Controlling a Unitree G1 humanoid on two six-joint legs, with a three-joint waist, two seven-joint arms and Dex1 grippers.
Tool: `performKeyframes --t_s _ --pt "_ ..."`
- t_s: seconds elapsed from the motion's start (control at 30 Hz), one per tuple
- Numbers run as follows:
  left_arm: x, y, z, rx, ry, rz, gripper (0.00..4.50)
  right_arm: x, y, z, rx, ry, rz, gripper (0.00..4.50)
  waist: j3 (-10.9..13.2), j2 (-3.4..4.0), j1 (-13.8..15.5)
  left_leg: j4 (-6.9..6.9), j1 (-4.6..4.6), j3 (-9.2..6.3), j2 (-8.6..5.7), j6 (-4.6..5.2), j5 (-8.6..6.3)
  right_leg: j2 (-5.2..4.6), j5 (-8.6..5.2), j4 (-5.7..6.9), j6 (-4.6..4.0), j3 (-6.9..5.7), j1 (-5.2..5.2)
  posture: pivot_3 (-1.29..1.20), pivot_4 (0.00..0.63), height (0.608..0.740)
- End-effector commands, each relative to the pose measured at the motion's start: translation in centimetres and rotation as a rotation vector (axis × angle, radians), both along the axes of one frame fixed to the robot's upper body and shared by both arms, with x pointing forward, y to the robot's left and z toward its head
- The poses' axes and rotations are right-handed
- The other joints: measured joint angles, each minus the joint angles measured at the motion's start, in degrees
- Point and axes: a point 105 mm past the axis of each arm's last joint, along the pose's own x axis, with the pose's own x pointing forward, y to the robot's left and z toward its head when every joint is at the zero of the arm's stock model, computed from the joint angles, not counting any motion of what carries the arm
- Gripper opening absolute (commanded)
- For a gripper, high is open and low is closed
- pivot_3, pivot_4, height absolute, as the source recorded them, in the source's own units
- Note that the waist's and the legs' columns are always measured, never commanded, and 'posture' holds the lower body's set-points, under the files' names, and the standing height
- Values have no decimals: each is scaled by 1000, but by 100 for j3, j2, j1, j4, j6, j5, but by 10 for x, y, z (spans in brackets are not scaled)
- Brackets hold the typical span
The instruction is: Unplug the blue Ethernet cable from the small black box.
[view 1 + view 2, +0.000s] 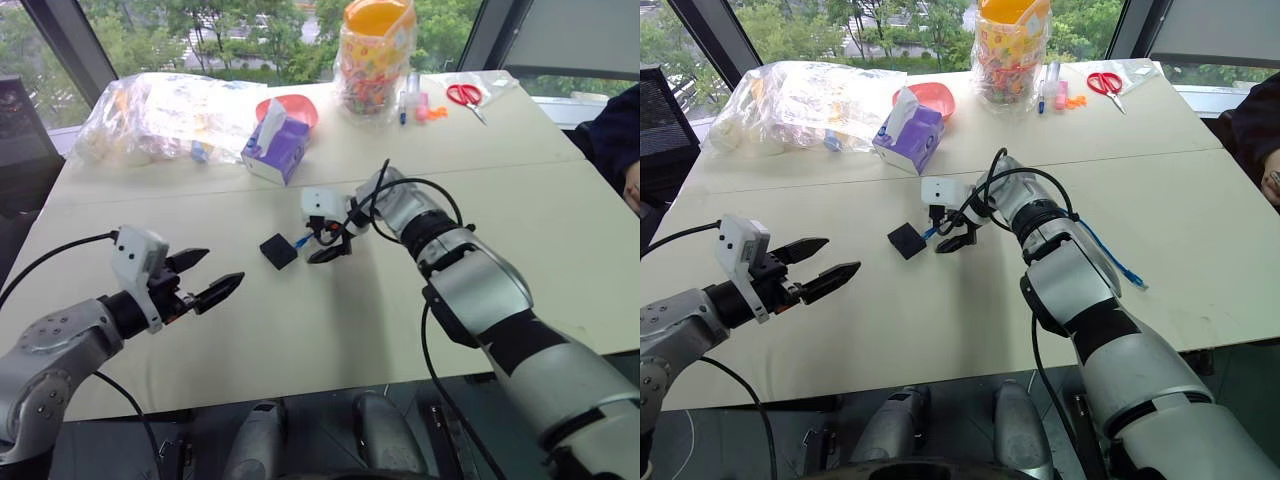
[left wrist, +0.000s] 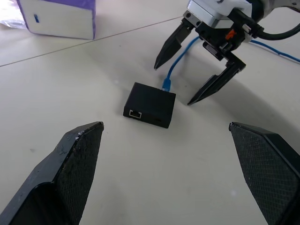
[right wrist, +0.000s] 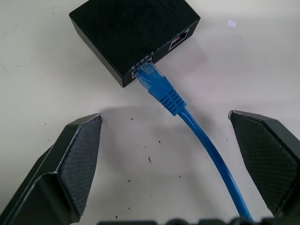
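1. Blue Ethernet cable (image 3: 168, 96) sits plugged into a port on the side of the small black box (image 2: 150, 104), which lies flat on the pale desk (image 1: 300, 320) near its middle; the cord trails away from the box under my right arm toward the desk's right side.

2. My right tool (image 2: 197, 70) hangs over the cable just behind the plug, fingers spread wide on either side of the cord and gripping nothing; the plug's ribbed boot lies between them in the right wrist view.

3. To do this step well, I judge I should lower until both fingers (image 3: 77, 154) flank the boot, close on the boot rather than the thin cord, and pull straight back along the plug's line.

4. I cannot tell from here whether the latch tab is reachable; a pull without it pressed may drag the light box along.

5. My left tool (image 1: 210, 280) waits wide open and empty, near the box on its other side, well placed to pin the box down.

6. Purple tissue box (image 1: 275, 148) stands farther back, well apart.
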Motion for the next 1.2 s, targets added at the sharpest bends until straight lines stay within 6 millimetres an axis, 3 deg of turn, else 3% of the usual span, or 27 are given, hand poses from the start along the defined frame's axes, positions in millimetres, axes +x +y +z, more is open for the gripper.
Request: performKeyframes --t_s 0.03,0.23,0.37,0.53,0.67,0.83,1.0,1.2 --pt "-2 1 12 7 -73 11 4500 -1 14 9 14 -19 20 3191 0 0 0 0 4 0 0 0 0 0 0 7 -1 1 1 0 150 726" --pt "-3 3 7 6 -73 25 4500 -4 15 0 -10 5 24 41 0 0 6 1 30 1 6 0 0 6 -18 47 -31 5 6 0 150 726" --pt "-3 5 6 7 -72 31 4500 -4 13 0 -2 1 31 41 0 0 8 4 33 0 7 -1 1 9 -19 49 -32 6 10 0 150 726" --pt "-1 5 7 -20 -70 29 4500 8 13 23 102 -254 98 41 0 0 12 4 33 0 7 -1 1 9 -18 48 -31 7 10 0 150 726" --pt "5 0 13 -88 -70 -5 4500 13 5 56 264 -554 148 41 1 -2 13 5 32 1 7 -1 1 9 -18 48 -30 8 10 0 150 726" --pt "14 -14 19 -161 -25 -119 4500 -9 -5 83 389 -880 246 41 1 -5 14 7 33 0 7 -2 2 9 -10 48 -13 10 14 0 150 726" --pt "36 -26 35 -216 -39 -198 4500 -38 -17 82 380 -1150 274 41 0 -7 51 8 35 1 7 -2 4 11 -11 55 -13 13 13 0 150 726" --pt "46 -44 40 -201 -27 -309 4500 -58 -18 80 359 -1237 250 41 1 -9 55 13 36 5 8 -6 6 12 -11 54 -13 21 14 0 150 726"
